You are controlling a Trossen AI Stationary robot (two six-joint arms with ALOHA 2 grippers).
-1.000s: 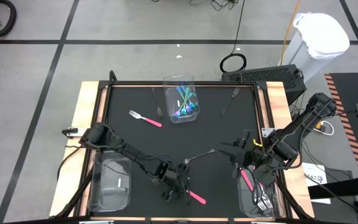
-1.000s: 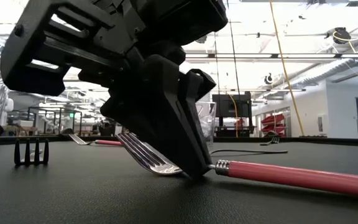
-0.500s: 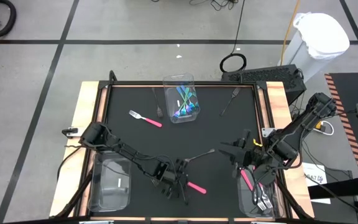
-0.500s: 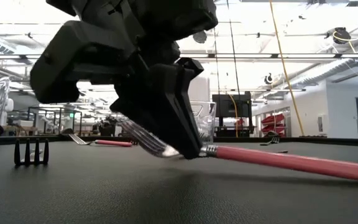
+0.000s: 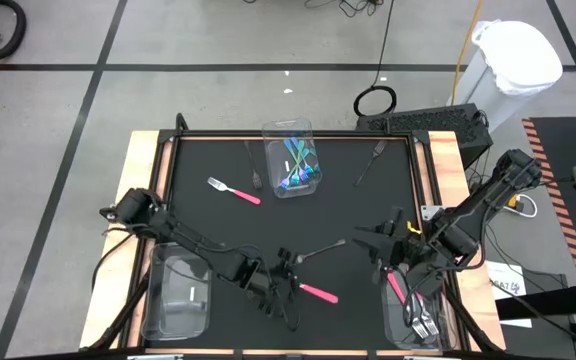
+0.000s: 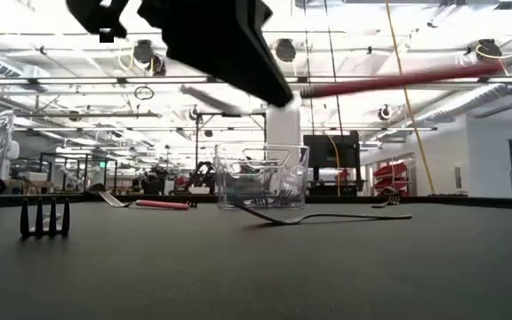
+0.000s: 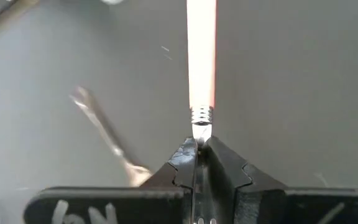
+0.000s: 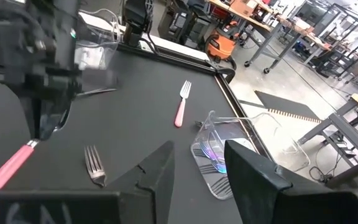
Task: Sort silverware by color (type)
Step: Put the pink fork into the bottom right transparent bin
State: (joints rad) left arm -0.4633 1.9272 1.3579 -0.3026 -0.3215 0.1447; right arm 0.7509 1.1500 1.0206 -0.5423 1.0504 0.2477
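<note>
Near the worktop's front edge, our left gripper (image 5: pixel 286 284) pinches the pink-handled silver fork (image 5: pixel 318 293) by its neck only, so it could swivel or slip free mid-carry, while our right gripper (image 5: pixel 393 262) waits half-open, holding nothing.

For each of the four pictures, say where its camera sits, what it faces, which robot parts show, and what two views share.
High: overhead, facing down; both arms.
Low: table height, facing the room; left claw overhead.
Left wrist: behind the shut left claw, facing the mat.
Right wrist: behind the open right claw, facing the left arm.
Shared: the lifted pink fork shows in all four.
</note>
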